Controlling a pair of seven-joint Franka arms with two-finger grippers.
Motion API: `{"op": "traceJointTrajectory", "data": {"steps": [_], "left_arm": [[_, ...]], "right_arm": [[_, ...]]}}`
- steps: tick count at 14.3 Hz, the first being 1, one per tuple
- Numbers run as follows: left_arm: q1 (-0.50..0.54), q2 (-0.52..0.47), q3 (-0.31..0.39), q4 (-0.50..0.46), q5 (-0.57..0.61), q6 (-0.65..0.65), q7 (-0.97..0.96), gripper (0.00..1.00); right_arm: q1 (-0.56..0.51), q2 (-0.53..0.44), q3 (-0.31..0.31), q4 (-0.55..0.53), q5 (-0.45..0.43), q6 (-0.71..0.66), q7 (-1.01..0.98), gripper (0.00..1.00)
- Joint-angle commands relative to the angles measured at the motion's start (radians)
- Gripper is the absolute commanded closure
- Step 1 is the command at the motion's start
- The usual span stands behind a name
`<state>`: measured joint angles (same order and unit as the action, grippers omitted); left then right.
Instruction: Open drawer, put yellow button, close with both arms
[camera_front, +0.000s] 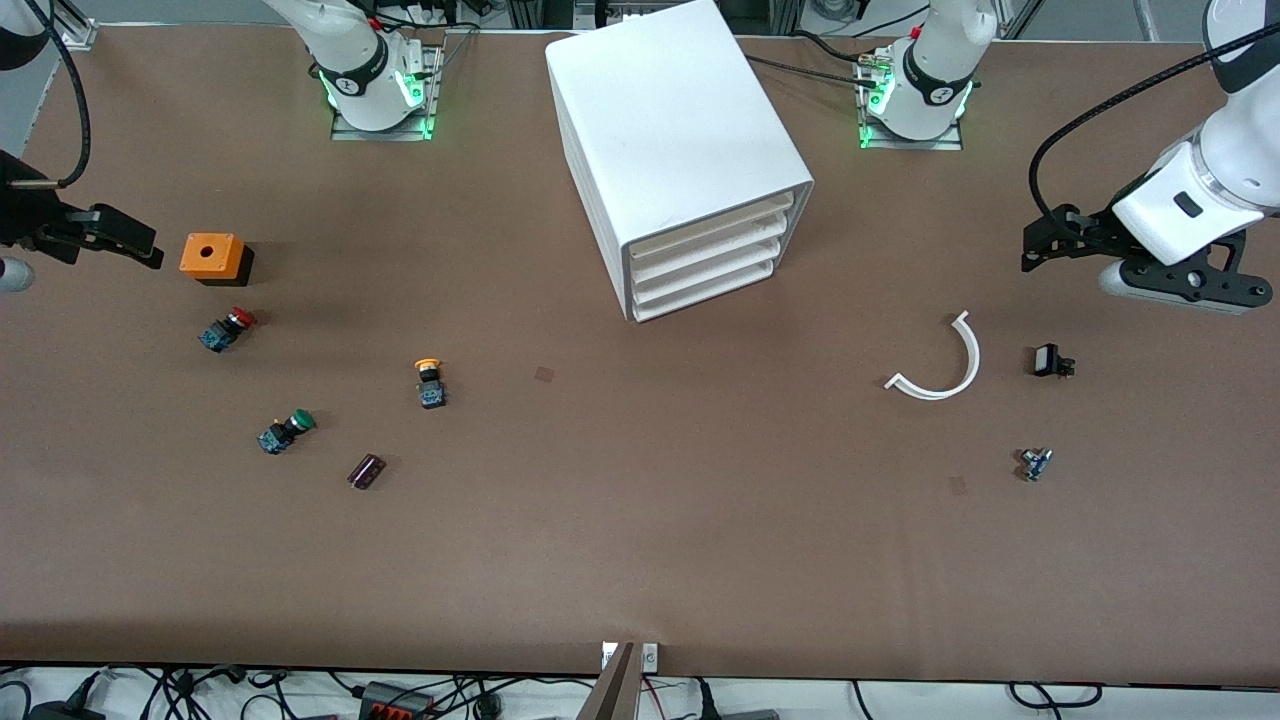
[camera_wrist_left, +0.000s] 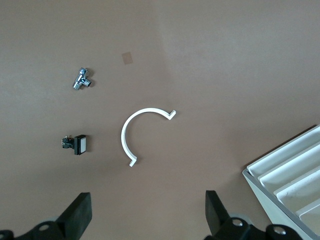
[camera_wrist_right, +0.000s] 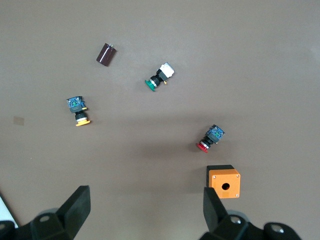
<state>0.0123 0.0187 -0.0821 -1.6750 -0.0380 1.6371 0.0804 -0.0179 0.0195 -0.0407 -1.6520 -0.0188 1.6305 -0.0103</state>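
The white cabinet (camera_front: 680, 140) stands mid-table near the arms' bases, and its corner also shows in the left wrist view (camera_wrist_left: 287, 172). Its uppermost drawer (camera_front: 715, 222) is shut, like the three below. The yellow button (camera_front: 430, 382) lies on its side on the table toward the right arm's end, and it also shows in the right wrist view (camera_wrist_right: 77, 110). My right gripper (camera_front: 140, 250) (camera_wrist_right: 145, 212) is open and empty, up over the table's edge beside the orange box. My left gripper (camera_front: 1035, 255) (camera_wrist_left: 148, 215) is open and empty, up over the left arm's end.
An orange box (camera_front: 212, 257), a red-capped button (camera_front: 228, 328), a green-capped button (camera_front: 287, 430) and a dark cylinder (camera_front: 366, 471) lie around the yellow button. A white curved strip (camera_front: 940, 365), a small black part (camera_front: 1052, 361) and a metal part (camera_front: 1035, 463) lie at the left arm's end.
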Motion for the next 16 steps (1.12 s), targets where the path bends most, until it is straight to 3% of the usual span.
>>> {"op": "traceJointTrajectory", "data": {"steps": [1, 11, 14, 16], "left_arm": [[-0.003, 0.007, -0.002, 0.027, 0.013, -0.028, 0.013, 0.00], [-0.003, 0.006, -0.004, 0.027, 0.010, -0.054, 0.010, 0.00], [0.001, 0.007, -0.002, 0.029, -0.037, -0.140, 0.018, 0.00], [0.008, 0.021, -0.001, 0.027, -0.129, -0.209, 0.019, 0.00]], "right_arm": [[0.001, -0.016, 0.001, -0.017, -0.004, 0.003, -0.010, 0.00], [0.062, 0.054, 0.002, -0.012, 0.008, 0.017, -0.010, 0.00], [0.122, 0.105, 0.002, -0.012, 0.011, 0.055, -0.007, 0.00], [0.157, 0.135, 0.002, -0.012, 0.011, 0.084, 0.009, 0.00]]}}
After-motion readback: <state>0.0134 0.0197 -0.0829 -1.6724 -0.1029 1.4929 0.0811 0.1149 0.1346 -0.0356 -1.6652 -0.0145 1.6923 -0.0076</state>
